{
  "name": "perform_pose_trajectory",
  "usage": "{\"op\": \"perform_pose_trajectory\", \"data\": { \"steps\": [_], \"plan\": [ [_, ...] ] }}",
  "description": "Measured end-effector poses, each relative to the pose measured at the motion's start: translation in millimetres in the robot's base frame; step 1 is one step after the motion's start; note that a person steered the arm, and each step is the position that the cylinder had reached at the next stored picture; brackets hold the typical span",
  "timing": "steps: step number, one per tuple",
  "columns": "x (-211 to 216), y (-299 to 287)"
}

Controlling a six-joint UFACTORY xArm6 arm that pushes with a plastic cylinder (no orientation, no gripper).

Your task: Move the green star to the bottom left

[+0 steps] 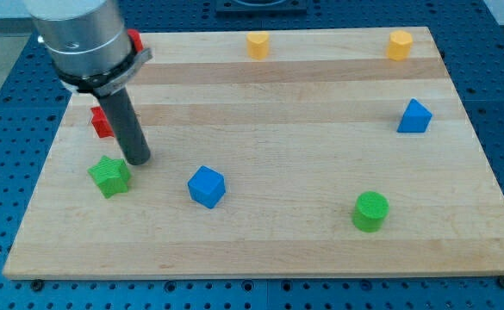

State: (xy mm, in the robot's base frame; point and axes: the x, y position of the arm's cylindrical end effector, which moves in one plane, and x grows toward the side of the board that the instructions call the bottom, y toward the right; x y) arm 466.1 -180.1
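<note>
The green star [110,176] lies on the wooden board [260,241] at the view's left, a little above the bottom-left corner. My tip [139,160] rests on the board just to the right of and slightly above the star, close to it; I cannot tell whether they touch. The dark rod rises from the tip to the grey arm housing [77,39] at the view's top left.
A red block [102,123] sits behind the rod, left of it. Another red block [134,40] peeks out at the top left. A blue cube [206,187], green cylinder [370,212], blue block [414,116] and two yellow blocks [258,45] [399,44] lie elsewhere.
</note>
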Motion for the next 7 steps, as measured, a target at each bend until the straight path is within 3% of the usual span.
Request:
{"op": "perform_pose_trajectory", "data": {
  "steps": [7],
  "plan": [
    [60,-7]
  ]
}}
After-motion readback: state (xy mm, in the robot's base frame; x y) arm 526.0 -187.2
